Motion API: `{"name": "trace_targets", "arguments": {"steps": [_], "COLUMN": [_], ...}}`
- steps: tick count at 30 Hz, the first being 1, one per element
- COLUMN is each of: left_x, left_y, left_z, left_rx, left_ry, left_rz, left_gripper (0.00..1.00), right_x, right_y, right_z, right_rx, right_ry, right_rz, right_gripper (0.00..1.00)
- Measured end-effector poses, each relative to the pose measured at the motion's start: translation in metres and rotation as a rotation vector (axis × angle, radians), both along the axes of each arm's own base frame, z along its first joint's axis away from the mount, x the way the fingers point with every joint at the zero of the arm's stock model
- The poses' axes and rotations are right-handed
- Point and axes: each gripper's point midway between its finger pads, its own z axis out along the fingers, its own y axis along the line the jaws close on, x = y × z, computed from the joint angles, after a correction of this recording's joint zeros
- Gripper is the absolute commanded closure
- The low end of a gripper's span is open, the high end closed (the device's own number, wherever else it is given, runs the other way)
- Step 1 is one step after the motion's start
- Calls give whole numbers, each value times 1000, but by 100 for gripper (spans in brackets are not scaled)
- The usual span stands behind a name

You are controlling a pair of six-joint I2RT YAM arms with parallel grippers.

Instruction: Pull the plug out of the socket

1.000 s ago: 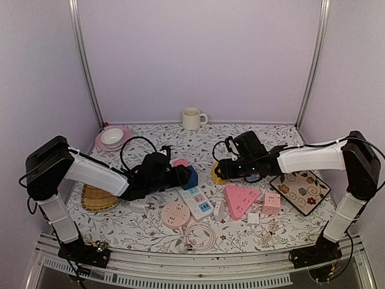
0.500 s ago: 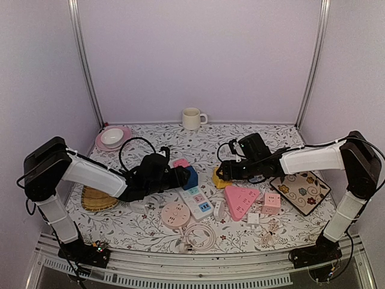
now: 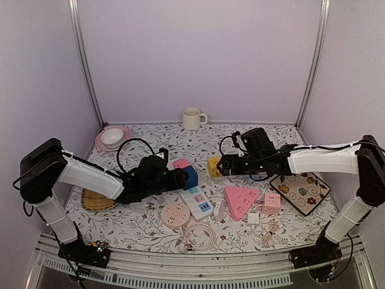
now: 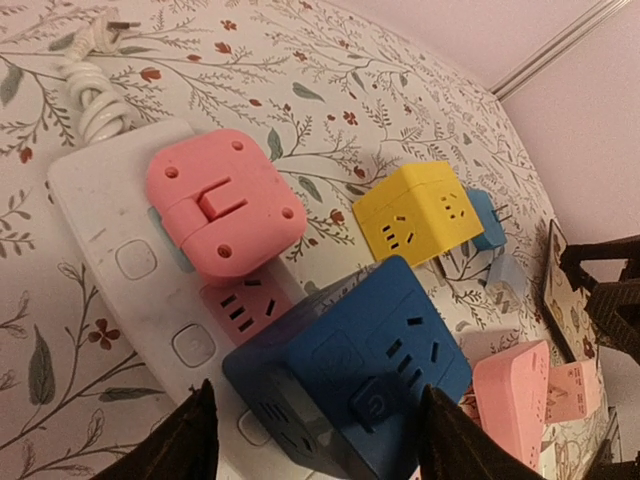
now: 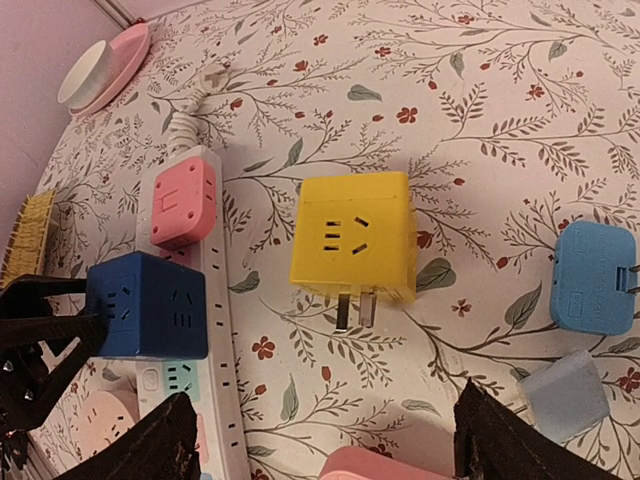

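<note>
A: Checking the step. Which plug's off?

B: Yellow cube (image 5: 352, 235). It lies loose on the table (image 5: 480, 120) w/ prongs bare, in no socket. From the top cam it's at 2 o'clock of the blue cube (image 4: 350, 365), beside the strip (image 4: 95, 220).

A: R gripper (image 5: 320, 415)?

B: At 3 o'clock of the yellow cube. Fingers are wide, nothing between them, not touching it. Reads like the let-go after a pull, imo.

A: L gripper (image 4: 315, 400)?

B: Reaches in from 9 o'clock, fingers straddling the blue cube, close on both sides. Can't tell if they're pinching or just bracketing it.

A: Next move?

B: If more plugs must go, the blue cube and pink cube (image 4: 225, 200) are both seated on the strip, pink at 11 o'clock of blue. That needs a firm pinch on the cube's sides, a straight-up pull, and sth pinning the strip or it'll lift along.

A: Count pls.

B: Cubes: 4. That's 1 yellow, 1 blue, 2 pink, the 2nd pink cube (image 3: 271, 203) at 4 o'clock of the yellow one, by the tray (image 3: 301, 191). Strips: 3, i.e. the white one, triangle strip (image 3: 240, 200) and round strip (image 3: 175, 214). Pale-blue adapters (image 5: 593, 277): 2 in the R wrist cam. Also 1 mug (image 3: 192, 118), 1 bowl (image 3: 112, 137), 1 tray, 1 mat (image 3: 96, 200).
</note>
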Motion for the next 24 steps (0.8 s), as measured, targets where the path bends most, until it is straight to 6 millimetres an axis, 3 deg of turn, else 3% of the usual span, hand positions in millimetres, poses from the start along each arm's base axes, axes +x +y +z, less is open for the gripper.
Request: {"name": "trace_targets", "arguments": {"steps": [4,9,16,24], "left_x": [-5,-12,-21,-23], "left_y": [5,19,46,59], "left_z": [1,1,-7,-2], "left_rx": [7,14,51,43], "left_ry": [-2,-9,-3,-18], "left_rz": [3,23,77,122], "left_gripper": [32,32,32,32], "right_x": [-11,-23,-34,-24], "right_y": [14,50,92,128], "right_z": [6,13,-8,-17], "right_rx": [-37,-75,-150,-191], "right_ry": [-31,-80,-93,-118], "right_rz": [25,81,142,177], "right_gripper": [9,9,9,11]}}
